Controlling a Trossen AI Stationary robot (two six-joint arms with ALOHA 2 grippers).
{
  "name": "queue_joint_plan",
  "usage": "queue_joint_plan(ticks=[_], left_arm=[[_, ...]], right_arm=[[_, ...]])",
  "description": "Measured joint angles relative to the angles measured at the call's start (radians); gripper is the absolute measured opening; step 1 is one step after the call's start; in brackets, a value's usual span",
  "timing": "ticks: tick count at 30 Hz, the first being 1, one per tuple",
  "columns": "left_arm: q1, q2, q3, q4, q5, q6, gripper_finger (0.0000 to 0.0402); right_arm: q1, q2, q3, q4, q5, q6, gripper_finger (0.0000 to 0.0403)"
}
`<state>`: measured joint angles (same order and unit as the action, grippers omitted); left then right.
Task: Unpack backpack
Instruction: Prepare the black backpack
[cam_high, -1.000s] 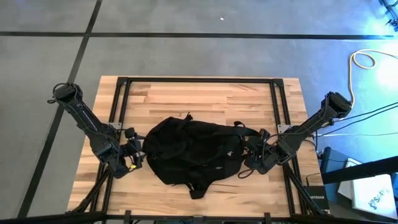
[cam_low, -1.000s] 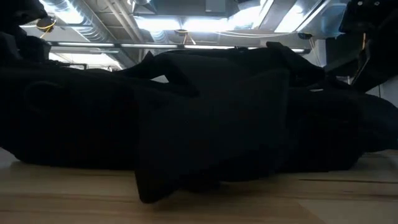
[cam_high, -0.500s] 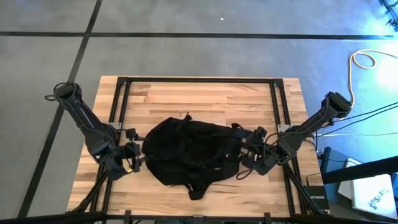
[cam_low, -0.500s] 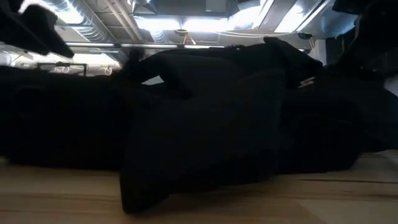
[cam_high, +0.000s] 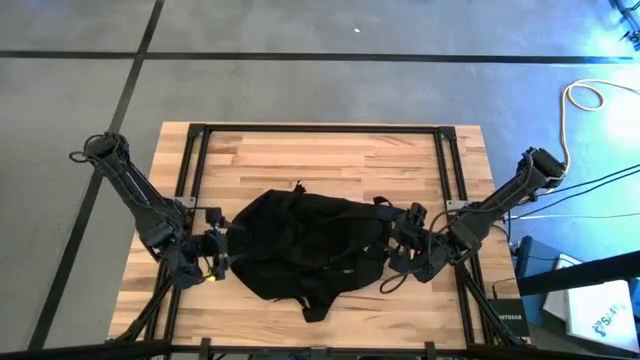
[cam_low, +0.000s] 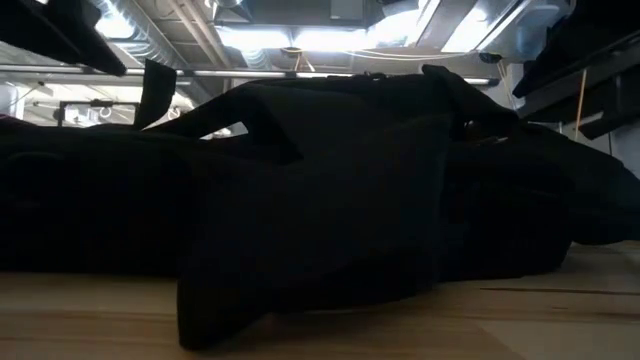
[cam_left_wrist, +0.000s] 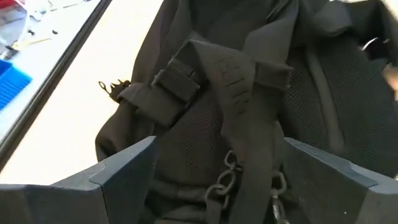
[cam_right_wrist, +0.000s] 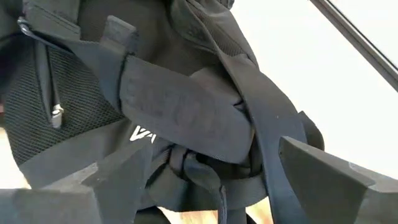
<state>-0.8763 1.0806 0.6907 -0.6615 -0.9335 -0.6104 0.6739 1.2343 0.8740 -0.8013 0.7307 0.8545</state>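
Backpack (cam_high: 310, 250) slumped mid-bench (cam_high: 330, 155), soft & floppy, prob. snaggy w/ loose straps; left hand (cam_high: 222, 257) & right hand (cam_high: 397, 245) both spread at its ends – best grabbed by straps/top loop

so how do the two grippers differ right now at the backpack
The left gripper is at the backpack's left end, over a strap and a chain; the right gripper is at its right end, over folded straps near white lettering. Both are open, straddling fabric without clamping it.
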Motion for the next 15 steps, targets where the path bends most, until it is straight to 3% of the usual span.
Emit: queue_joint_plan(ticks=[10, 15], left_arm=[[0.151, 0.245, 0.0, 0.402, 0.003, 0.411, 0.0324], [0.219, 0.329, -0.001, 0.658, 0.008, 0.548, 0.0324]], right_arm=[[-0.002, 0.021, -0.023, 0.348, -0.007, -0.36, 0.0316], [-0.002, 0.029, -0.024, 0.417, -0.022, -0.426, 0.0306]])
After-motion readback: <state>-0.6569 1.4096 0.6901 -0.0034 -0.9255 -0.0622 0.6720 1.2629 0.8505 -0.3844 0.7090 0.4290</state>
